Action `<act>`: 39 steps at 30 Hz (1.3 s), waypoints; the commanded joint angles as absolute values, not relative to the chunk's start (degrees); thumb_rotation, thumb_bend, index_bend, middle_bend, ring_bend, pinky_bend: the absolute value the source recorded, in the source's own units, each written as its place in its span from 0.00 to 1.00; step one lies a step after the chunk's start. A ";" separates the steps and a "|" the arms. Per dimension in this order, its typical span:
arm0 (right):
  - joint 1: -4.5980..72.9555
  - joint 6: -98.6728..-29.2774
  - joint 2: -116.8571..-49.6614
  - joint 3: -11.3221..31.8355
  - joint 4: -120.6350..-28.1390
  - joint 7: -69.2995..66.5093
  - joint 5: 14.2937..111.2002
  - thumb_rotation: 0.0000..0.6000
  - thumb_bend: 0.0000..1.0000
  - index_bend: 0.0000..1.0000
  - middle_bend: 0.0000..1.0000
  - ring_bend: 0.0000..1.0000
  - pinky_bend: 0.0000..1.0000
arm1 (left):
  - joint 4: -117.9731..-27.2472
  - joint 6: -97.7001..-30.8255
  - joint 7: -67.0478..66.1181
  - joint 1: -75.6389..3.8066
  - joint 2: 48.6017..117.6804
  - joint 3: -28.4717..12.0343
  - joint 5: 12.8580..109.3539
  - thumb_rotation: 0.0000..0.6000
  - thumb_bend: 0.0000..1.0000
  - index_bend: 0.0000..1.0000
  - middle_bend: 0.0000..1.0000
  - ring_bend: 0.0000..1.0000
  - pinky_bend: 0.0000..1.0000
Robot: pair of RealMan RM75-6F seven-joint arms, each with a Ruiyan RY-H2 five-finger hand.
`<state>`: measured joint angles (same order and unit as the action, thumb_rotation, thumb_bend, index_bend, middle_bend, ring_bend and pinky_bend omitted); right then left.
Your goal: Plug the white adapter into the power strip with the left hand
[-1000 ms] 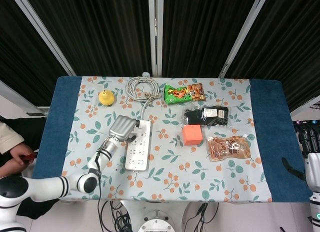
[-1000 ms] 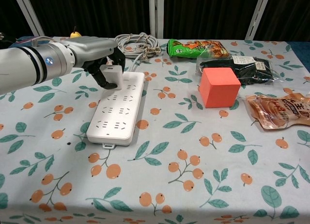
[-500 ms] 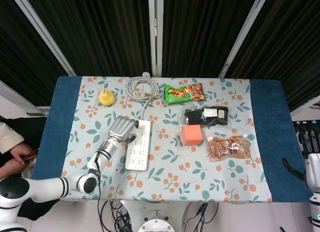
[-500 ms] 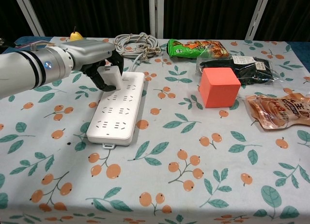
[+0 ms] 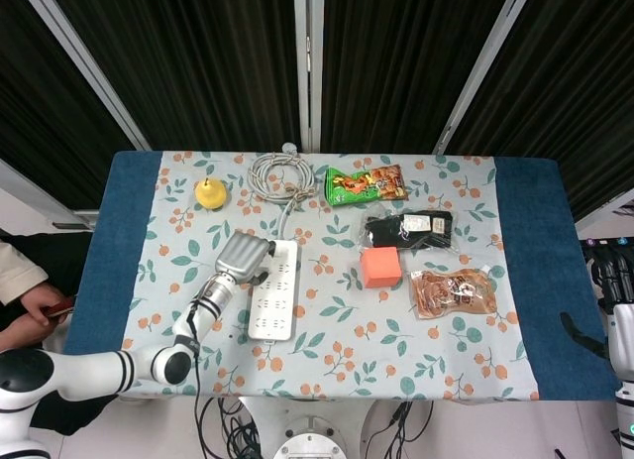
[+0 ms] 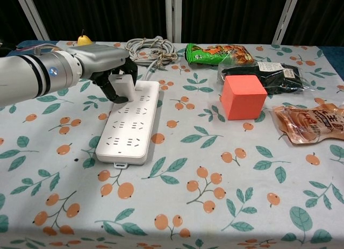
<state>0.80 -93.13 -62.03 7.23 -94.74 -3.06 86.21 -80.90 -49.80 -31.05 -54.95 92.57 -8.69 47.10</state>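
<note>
Left hand (image 6: 110, 66) grips the small white block adapter (image 6: 124, 86), seated against the long white plastic power strip (image 6: 130, 122). Right hand (image 5: 622, 320): open and empty.

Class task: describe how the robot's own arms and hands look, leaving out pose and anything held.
The left arm is glossy white with black joint bands and a small blue light; its left hand is silver-grey with black fingers. The right hand, at the frame edge, shows dark fingers above a pale grey wrist.

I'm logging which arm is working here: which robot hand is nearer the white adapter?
Left. The left robot hand holds the white adapter over the far end of the power strip. The right robot hand sits off the table's right edge, far from it.
</note>
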 commanded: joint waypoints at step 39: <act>0.00 -94.23 -61.96 7.06 -94.14 -4.18 86.95 1.00 0.16 0.00 0.00 0.00 0.00 | -90.19 -51.44 34.21 -43.17 93.10 -23.22 59.06 1.00 0.44 0.67 0.71 0.67 0.82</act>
